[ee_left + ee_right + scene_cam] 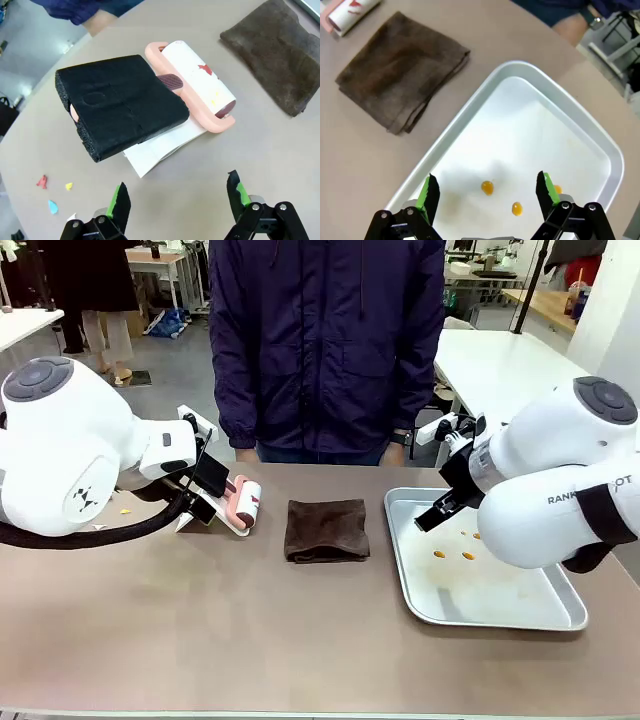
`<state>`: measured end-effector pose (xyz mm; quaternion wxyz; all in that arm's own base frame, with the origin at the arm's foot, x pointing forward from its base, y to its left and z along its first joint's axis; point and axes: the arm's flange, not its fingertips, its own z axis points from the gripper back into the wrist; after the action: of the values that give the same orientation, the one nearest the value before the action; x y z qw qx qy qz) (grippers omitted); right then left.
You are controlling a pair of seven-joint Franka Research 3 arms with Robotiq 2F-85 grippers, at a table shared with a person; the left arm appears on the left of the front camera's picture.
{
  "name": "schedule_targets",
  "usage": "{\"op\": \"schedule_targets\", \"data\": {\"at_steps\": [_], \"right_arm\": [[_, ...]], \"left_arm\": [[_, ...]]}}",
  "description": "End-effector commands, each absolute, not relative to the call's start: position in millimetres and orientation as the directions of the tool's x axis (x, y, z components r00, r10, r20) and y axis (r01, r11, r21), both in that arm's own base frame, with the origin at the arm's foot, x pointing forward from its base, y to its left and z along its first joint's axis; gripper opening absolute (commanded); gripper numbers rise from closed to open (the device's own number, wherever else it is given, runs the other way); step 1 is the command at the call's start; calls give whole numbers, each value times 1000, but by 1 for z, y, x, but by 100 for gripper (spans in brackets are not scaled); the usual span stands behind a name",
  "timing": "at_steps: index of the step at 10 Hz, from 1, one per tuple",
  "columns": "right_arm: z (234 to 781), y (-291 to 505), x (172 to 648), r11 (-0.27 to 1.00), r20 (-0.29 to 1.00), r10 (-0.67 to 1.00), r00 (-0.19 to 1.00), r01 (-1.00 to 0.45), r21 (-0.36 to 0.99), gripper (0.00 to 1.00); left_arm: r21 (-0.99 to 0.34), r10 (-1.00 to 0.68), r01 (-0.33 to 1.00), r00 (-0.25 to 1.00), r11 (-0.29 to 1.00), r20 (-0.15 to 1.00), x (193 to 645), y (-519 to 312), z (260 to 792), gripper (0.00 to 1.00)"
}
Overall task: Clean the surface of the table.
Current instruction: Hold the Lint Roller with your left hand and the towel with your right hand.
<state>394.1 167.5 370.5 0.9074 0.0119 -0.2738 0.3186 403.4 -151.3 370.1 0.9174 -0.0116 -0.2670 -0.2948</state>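
Observation:
The brownish-taupe table (250,640) carries a pink lint roller (200,85) with a white roll and a black foam-wrapped handle (120,107), lying on a white sheet. My left gripper (179,200) hovers open just short of that handle, with nothing between its fingers. Small coloured scraps (50,190) lie on the tabletop to one side of it. A folded dark brown cloth (326,530) rests mid-table. Over the silver tray (560,615), my right gripper (487,191) is open above some orange drops (517,208).
A person in a dark jacket (325,340) stands at the table's far edge, hands near it. The tray takes up the right side. Bare tabletop stretches along the near edge.

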Motion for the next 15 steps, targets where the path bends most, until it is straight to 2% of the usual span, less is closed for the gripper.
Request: {"op": "schedule_targets", "data": {"at_steps": [1, 14, 15], "right_arm": [[371, 168, 394, 797, 505, 572, 647, -585, -153, 100], [370, 168, 394, 796, 504, 572, 647, -585, -153, 100], [373, 167, 395, 863, 475, 472, 743, -499, -77, 100]], "left_arm": [[136, -535, 547, 683, 826, 497, 403, -151, 370, 100], [136, -535, 547, 683, 826, 497, 403, -151, 370, 100], [136, -534, 547, 684, 826, 497, 403, -151, 370, 100]]}}
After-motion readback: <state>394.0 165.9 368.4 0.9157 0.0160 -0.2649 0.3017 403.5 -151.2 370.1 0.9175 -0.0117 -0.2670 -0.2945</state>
